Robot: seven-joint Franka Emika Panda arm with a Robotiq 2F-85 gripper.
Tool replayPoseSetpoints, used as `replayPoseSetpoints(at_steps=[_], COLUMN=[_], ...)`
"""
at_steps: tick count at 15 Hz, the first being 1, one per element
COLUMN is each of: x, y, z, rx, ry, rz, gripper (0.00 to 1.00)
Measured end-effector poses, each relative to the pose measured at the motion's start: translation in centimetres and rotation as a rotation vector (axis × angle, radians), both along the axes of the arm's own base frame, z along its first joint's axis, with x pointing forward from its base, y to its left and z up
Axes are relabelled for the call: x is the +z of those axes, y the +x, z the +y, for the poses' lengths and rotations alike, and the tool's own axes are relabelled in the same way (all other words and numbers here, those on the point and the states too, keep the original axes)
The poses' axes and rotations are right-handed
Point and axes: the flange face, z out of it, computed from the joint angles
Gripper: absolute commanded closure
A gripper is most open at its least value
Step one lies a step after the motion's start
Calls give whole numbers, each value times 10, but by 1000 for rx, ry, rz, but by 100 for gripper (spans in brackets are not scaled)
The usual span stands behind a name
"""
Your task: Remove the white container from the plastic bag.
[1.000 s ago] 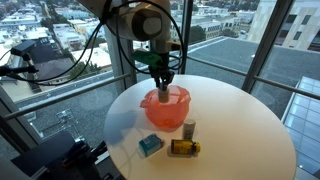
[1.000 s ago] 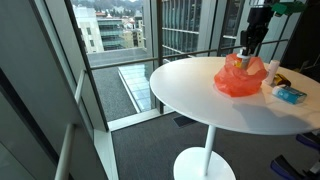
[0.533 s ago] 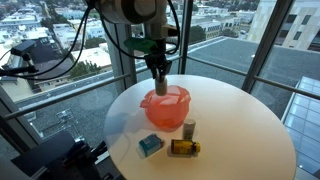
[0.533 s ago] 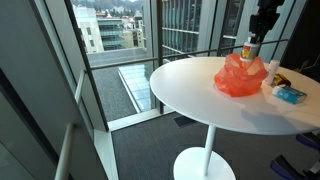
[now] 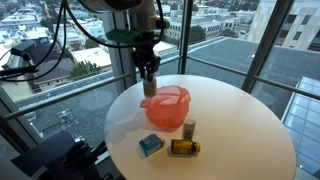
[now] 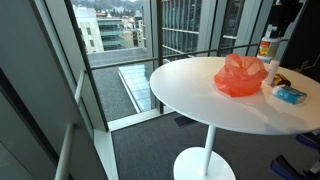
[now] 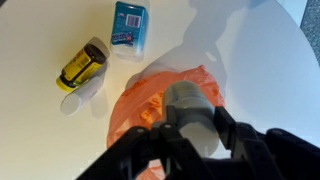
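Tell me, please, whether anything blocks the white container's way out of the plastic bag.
Nothing visible does: the hand holds the white container above the plastic bag, clear of its mouth in an exterior view.

Your round white table (image 5: 240, 120) carried orange plastic bag (image 5: 166, 108) near middle. Just beside bag: small bottle (image 5: 189, 127) upright, amber bottle (image 5: 184, 147) on its side, blue box (image 5: 150, 146) nearby.
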Motion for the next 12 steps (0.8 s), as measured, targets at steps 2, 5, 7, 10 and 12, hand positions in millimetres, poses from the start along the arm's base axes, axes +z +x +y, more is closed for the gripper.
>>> replayPoseSetpoints(at_steps=[2, 5, 7, 10, 12], x=[-3, -12, -18, -27, -34], y=[-12, -25, -29, -30, -29], z=[6, 21, 33, 54, 68], rx=[17, 55, 90, 143, 177], ry=[0, -3, -6, -9, -12], rz=[8, 27, 39, 40, 42], gripper=[82, 82, 82, 82, 82])
